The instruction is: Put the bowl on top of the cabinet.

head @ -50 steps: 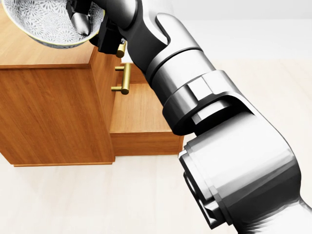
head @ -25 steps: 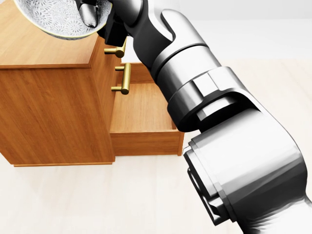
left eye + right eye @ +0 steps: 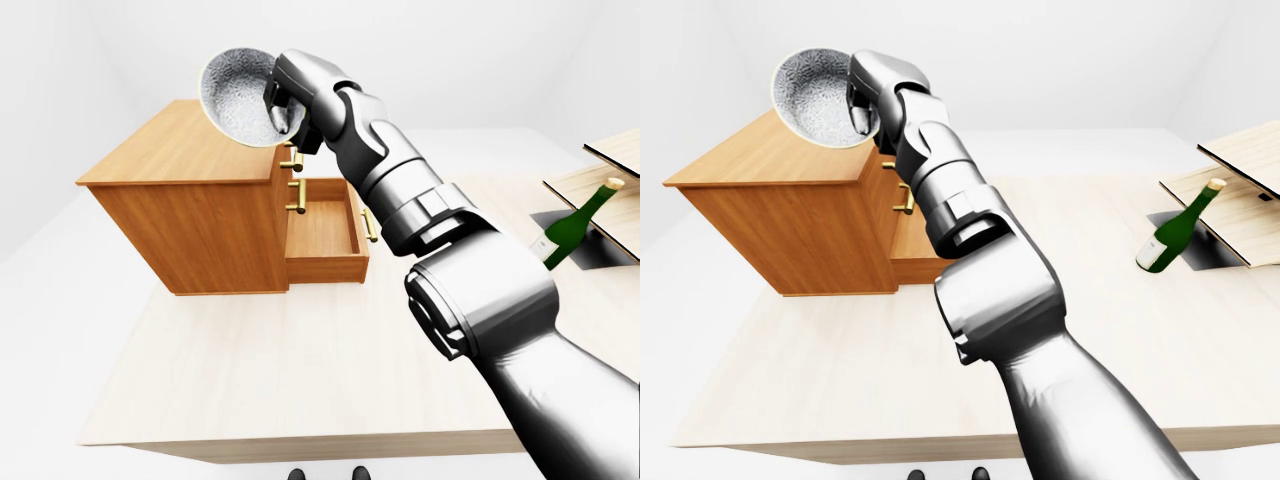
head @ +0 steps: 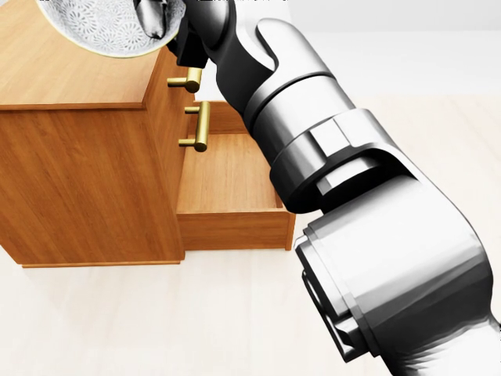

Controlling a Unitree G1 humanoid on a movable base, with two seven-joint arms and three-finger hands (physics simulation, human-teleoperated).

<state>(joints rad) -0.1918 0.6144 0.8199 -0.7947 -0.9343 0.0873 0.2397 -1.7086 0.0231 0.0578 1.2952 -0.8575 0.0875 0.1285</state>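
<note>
Left-eye view: right hand (image 3: 290, 100) fingers grasp the bowl (image 3: 236, 92) rim, carrying it tilted above the cabinet (image 3: 170, 155). Next: level it, lower toward 8 o'clock.

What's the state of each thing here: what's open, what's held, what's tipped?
bowl: held in the air, tipped on its side, by the cabinet's top, not yet set down.
right robot hand: shut on the bowl's rim.
cabinet: upright on the table.
drawer: lowest one, pulled open, looks empty.
bottle: standing upright.
</note>
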